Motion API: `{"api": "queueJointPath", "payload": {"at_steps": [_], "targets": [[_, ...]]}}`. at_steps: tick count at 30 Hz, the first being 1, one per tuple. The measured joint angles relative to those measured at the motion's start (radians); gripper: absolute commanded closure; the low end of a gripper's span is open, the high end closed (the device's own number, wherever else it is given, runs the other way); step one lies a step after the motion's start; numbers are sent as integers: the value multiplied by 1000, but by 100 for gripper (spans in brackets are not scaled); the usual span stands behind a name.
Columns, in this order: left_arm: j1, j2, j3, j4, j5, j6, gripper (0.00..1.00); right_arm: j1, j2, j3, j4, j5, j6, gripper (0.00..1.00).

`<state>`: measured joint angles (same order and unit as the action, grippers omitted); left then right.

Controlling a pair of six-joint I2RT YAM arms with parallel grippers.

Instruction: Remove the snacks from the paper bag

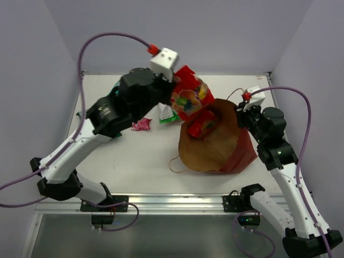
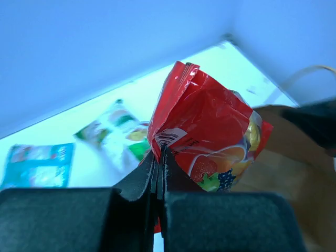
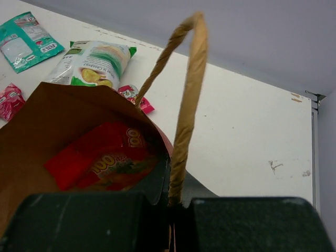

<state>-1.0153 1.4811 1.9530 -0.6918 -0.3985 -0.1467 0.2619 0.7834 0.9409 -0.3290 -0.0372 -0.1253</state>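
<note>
Rim of the paper bag [image 1: 217, 150], nearest the bases, is sitting pinched in the closed right gripper [image 3: 176, 203], one red snack [image 3: 100, 157] lying inside, a pink packet [image 1: 141, 124] and green-and-white packet [image 1: 167, 114] resting beyond, while farthest the left gripper [image 2: 160, 170] is clamping a second red snack [image 2: 210, 126], probably light, crinkly and slippery, by its crimped edge.
</note>
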Motion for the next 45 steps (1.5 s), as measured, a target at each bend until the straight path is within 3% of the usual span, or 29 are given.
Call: {"api": "queueJointPath", "payload": {"at_steps": [5,10,18,19,20,21,22,24,27,32,36,40,45], "targets": [[137,-156,-87,-60,-132,-17,100,0,3,0,6,34,0,100],[162,-249,-293,-119,-182,-54,100,0,3,0,8,53,1,100],[156,-271,-789,-89,20,-214,100,1,3,0,8,55,1,100],[154,-264,-834,-67,59,-232,97,1,3,0,8,54,2,100],[150,-259,-869,-50,95,-244,88,1,3,0,8,55,1,100],[148,-254,-893,-47,125,-255,73,1,3,0,8,55,1,100],[145,-253,-908,-46,143,-261,42,1,3,0,8,54,2,100],[145,-256,-908,-23,151,-277,16,1,3,-1,8,54,1,100],[147,-261,-859,-3,153,-282,9,1,2,-1,8,54,2,100],[145,-265,-693,23,180,-268,9,1,1,-1,8,49,2,99],[55,-228,-528,56,175,-251,12,1,-1,-1,8,47,2,99],[-77,-94,-388,111,187,-250,14,1,-1,-1,8,47,5,99],[-148,122,-333,137,167,-250,14,2,-9,-1,8,47,6,100]]}}
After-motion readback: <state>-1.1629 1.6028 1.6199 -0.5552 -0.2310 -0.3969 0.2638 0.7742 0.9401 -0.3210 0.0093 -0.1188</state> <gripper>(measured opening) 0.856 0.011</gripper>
